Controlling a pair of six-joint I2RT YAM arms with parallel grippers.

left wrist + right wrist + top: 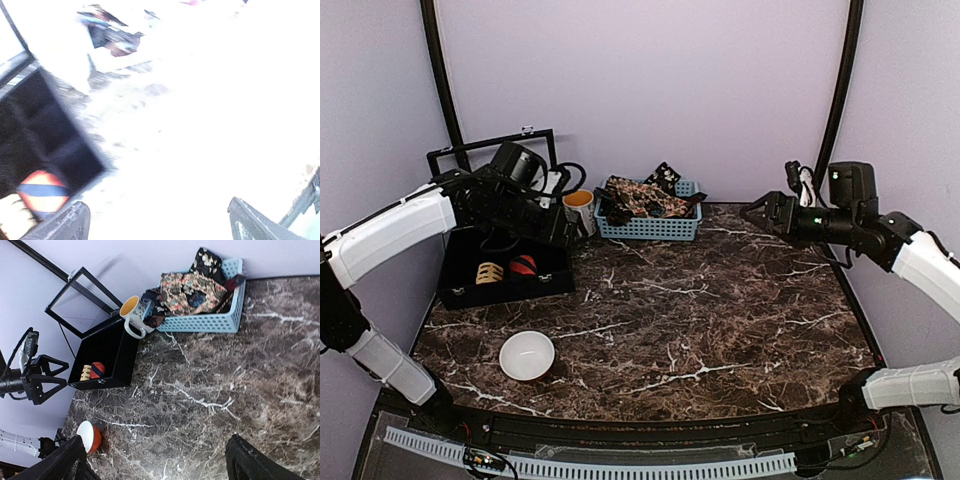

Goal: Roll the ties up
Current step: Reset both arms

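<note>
though 2 ties [490, 272] coiled, others [640, 196] crumpled in basket [650, 229]

Left arm [390, 235] reaches up and rightward from its base, black wrist sloping down to the left hand [563, 228]. Its fingers [65, 225] sit wide apart, nothing between them. Right arm [920, 260] folds up at the right side, wrist roughly level, pointing left. Right hand [755, 212] is likewise spread, fingertips [250, 460] well apart, gripping nothing.
</note>
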